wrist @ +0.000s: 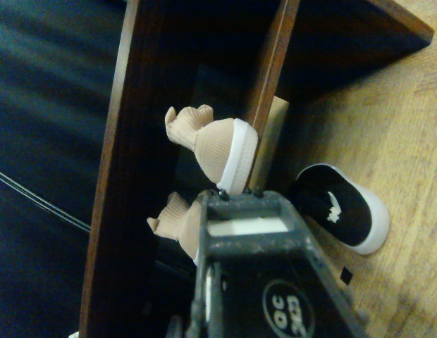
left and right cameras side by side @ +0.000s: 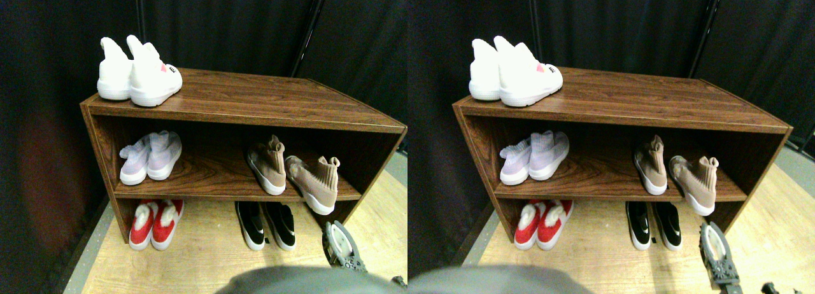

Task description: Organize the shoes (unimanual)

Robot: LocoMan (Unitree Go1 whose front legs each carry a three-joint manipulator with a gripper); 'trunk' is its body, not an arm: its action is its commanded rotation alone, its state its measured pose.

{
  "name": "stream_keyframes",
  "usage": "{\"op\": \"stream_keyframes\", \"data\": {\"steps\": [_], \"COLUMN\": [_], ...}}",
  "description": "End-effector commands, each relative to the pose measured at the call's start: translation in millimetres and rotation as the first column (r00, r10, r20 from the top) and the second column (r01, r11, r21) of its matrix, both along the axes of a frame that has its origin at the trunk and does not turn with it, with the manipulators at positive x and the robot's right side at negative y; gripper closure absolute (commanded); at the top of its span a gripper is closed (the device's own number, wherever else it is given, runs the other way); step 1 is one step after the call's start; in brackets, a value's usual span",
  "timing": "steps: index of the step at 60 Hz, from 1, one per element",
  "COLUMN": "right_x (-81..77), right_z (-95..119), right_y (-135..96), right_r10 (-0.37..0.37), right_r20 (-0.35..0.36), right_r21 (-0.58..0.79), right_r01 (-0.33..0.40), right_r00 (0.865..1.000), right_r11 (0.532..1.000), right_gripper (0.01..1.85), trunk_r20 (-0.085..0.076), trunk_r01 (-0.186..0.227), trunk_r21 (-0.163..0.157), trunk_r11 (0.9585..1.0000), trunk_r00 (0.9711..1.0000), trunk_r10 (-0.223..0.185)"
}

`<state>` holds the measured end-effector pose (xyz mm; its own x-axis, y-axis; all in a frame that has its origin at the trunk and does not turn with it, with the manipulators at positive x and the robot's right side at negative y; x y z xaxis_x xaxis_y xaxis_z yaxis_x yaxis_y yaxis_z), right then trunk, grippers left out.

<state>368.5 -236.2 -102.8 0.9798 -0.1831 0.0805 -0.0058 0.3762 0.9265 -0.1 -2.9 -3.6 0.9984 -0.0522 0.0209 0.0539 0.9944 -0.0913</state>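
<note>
One tan shoe (left and right cameras side by side: 313,182) sits askew on the middle shelf (left and right cameras side by side: 210,182), toe over the edge; light, soft knit, so grip its stiffer sole. Hand (left and right cameras side by side: 340,243) hovers below; its opening I cannot tell

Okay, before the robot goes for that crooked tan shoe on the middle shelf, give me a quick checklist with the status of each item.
1. Right tan shoe askew, toe past the shelf edge: not ok.
2. Left tan shoe fully on the shelf: ok.
3. Pincer below the shelf, clear of the shoe: ok.
4. Black shoes on the floor near the pincer's path: not ok, close.
5. Pincer open or shut: cannot tell.
6. Other pairs neatly side by side: ok.
</note>
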Motion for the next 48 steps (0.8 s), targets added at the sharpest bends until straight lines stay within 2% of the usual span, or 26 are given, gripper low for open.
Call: {"op": "stream_keyframes", "data": {"steps": [1, 7, 14, 21, 22, 23, 24, 25, 27, 30, 33, 36, 40, 43, 48], "right_x": [-0.3, -4.8, -4.8, -0.5, 0.5, 0.5, 0.7, 0.7, 1.1, 2.3, 3.1, 6.7, 10.5, 13.1, 14.4], "right_z": [9, 16, 22, 25, 27, 27, 28, 28, 29, 31, 31, 31, 31, 31, 30], "right_y": [3, 7, 9, 4, 2, 2, 1, 1, 0, -2, -3, -6, -7, -9, -9], "right_r10": [0.021, 0.005, -0.01, 0.009, 0.032, 0.032, 0.035, 0.035, 0.043, 0.063, 0.071, 0.1, 0.133, 0.13, 0.121], "right_r20": [0.046, 0.052, 0.064, 0.058, 0.04, 0.04, 0.016, 0.016, 0.005, -0.022, -0.03, -0.065, -0.085, -0.094, -0.1], "right_r21": [0.0, -0.02, 0.018, 0.029, 0.03, 0.03, 0.034, 0.034, 0.032, 0.026, 0.018, 0.014, 0.05, 0.027, 0.019], "right_r01": [-0.021, -0.004, 0.009, -0.011, -0.033, -0.033, -0.036, -0.036, -0.043, -0.063, -0.07, -0.1, -0.13, -0.128, -0.12], "right_r00": [0.999, 0.999, 0.998, 0.998, 0.999, 0.999, 0.999, 0.999, 0.999, 0.998, 0.997, 0.993, 0.987, 0.987, 0.988], "right_r11": [1.0, 1.0, 1.0, 1.0, 0.999, 0.999, 0.999, 0.999, 0.999, 0.998, 0.997, 0.995, 0.99, 0.991, 0.993], "right_gripper": [1.8, 1.8, 1.8, 1.8, 1.7, 1.7, 1.51, 1.51, 1.38, 1.08, 0.99, 0.78, 0.61, 0.5, 0.42], "trunk_r20": [-0.005, -0.001, 0.002, 0.007, 0.007, 0.007, 0.006, 0.006, 0.006, 0.006, 0.006, 0.006, 0.004, 0.004, 0.005], "trunk_r01": [0.004, 0.01, 0.011, 0.011, 0.011, 0.011, 0.01, 0.01, 0.01, 0.011, 0.011, 0.011, 0.011, 0.01, 0.008], "trunk_r21": [-0.011, -0.008, -0.008, -0.008, -0.008, -0.008, -0.008, -0.008, -0.008, -0.008, -0.008, -0.007, -0.006, -0.007, -0.005], "trunk_r11": [0.9999, 0.9999, 0.9999, 0.9999, 0.9999, 0.9999, 0.9999, 0.9999, 0.9999, 0.9999, 0.9999, 0.9999, 0.9999, 0.9999, 1.0], "trunk_r00": [1.0, 0.9999, 0.9999, 0.9999, 0.9999, 0.9999, 0.9999, 0.9999, 0.9999, 0.9999, 0.9999, 0.9999, 0.9999, 0.9999, 1.0], "trunk_r10": [-0.004, -0.01, -0.011, -0.011, -0.011, -0.011, -0.01, -0.01, -0.01, -0.011, -0.011, -0.011, -0.011, -0.009, -0.008]}}
